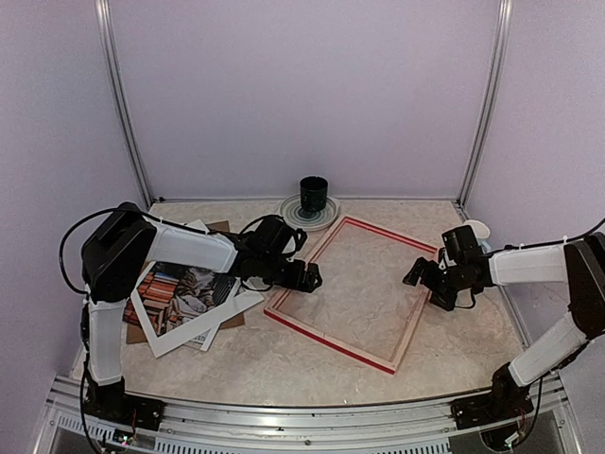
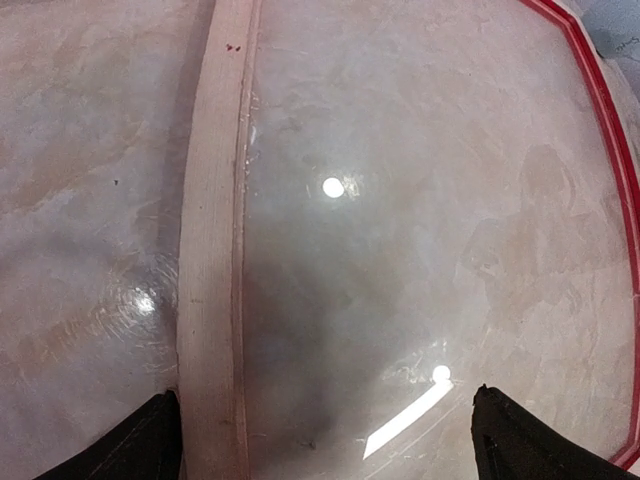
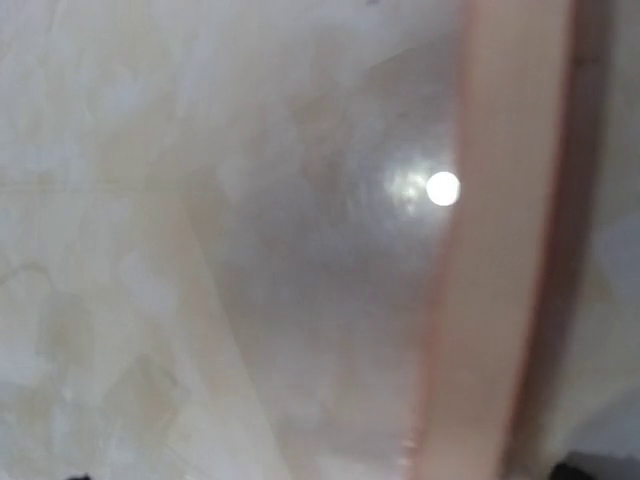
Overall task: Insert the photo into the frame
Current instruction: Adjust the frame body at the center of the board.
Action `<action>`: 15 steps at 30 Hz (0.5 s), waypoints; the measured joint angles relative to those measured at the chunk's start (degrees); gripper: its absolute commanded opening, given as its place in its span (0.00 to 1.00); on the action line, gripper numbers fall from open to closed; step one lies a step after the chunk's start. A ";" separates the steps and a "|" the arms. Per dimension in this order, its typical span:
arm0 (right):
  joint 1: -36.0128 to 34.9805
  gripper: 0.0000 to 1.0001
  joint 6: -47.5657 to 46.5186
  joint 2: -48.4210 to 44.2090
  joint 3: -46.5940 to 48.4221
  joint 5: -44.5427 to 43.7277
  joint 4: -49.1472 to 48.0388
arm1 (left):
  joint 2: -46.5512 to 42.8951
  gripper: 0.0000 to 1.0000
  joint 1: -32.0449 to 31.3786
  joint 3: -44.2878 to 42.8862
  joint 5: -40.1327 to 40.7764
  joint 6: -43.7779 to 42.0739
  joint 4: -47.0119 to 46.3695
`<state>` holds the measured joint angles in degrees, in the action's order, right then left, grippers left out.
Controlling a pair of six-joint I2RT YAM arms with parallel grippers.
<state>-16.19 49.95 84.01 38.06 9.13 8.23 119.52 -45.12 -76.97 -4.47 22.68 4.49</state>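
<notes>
Frame (image 1: pixel 329 340): flat on bench (image 1: pixel 236 364), back up.
Photo (image 1: pixel 180 291): left of it, under white mat (image 1: pixel 203 331).
My left end effector (image 1: pixel 307 277): spread wide, empty, above frame rail.
My right end effector (image 1: pixel 416 272): equally spread, empty, opposite rail.

The frame (image 1: pixel 328 341) lies flat at centre picture, turned on a diagonal, pale wood side up, bright red along its edges, its pane glinting. Over at lower left, the photo (image 1: pixel 175 288) lies flat and skewed, cat and book stacks showing, partly covered.
</notes>
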 measured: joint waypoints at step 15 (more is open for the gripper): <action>4.72 0.99 -3.19 0.42 3.63 -1.70 2.82 | -2.67 0.99 -5.57 6.05 -2.91 2.54 -4.15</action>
<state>-11.46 46.76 84.42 41.69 7.42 11.05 116.86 -50.70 -70.91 -7.38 25.21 0.34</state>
